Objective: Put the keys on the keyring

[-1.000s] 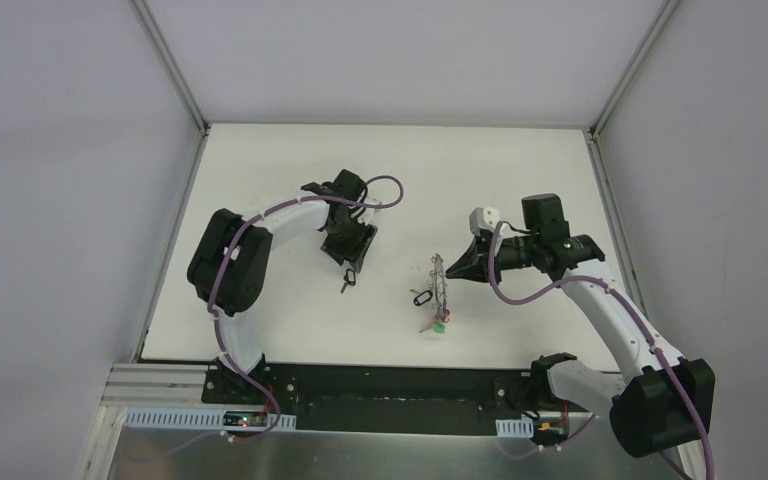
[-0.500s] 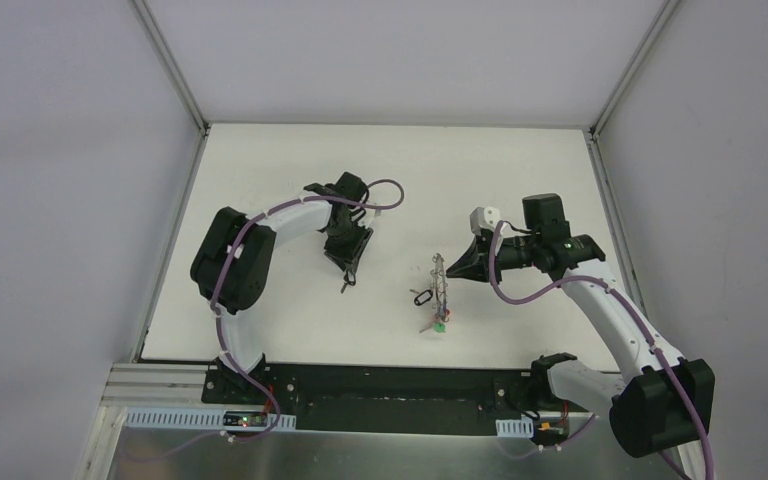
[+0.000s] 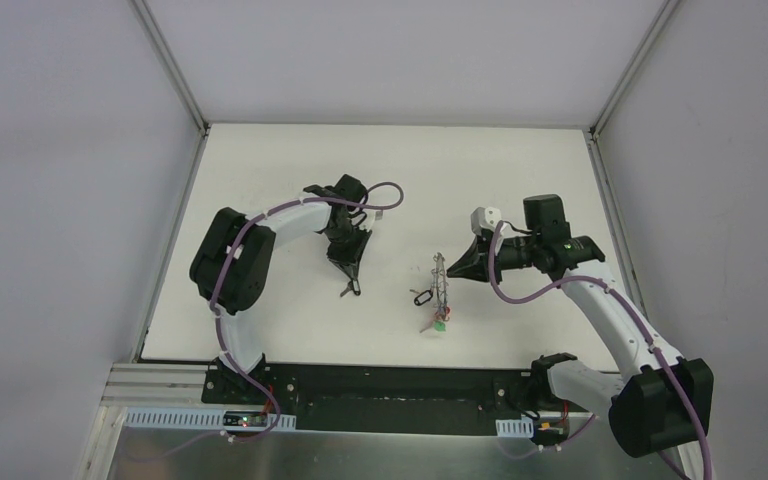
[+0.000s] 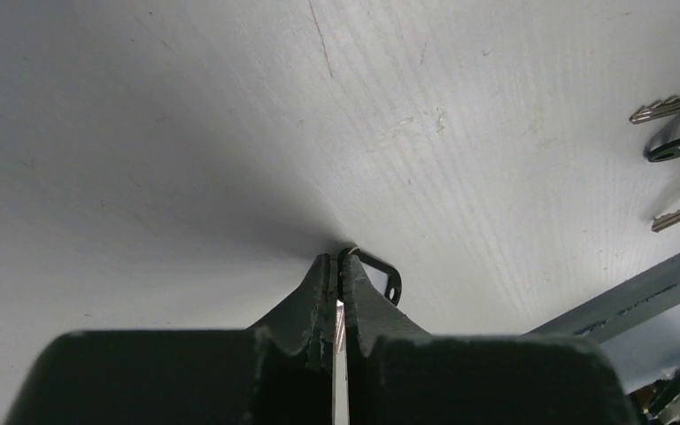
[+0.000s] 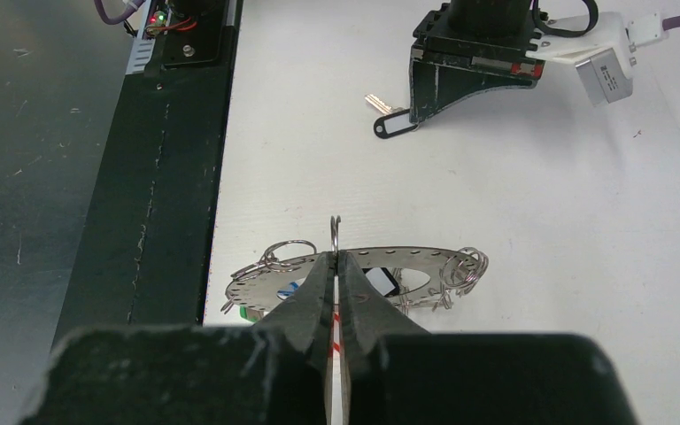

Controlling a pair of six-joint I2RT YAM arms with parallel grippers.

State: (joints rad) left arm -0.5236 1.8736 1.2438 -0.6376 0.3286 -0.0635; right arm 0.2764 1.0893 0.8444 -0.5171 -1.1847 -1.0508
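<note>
Left of centre in the overhead view, the left hand [image 3: 346, 272] is pinched together on the black-tagged end of a key [image 3: 349, 290] on the tabletop [image 3: 290, 160]; right of centre, the right hand [image 3: 452, 268] is clamped on the keyring [image 3: 440, 278], well apart from that key

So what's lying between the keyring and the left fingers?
Only bare white table, seen in the top view. The black-tagged key sits right at the left fingers, not in the gap toward the keyring.
</note>
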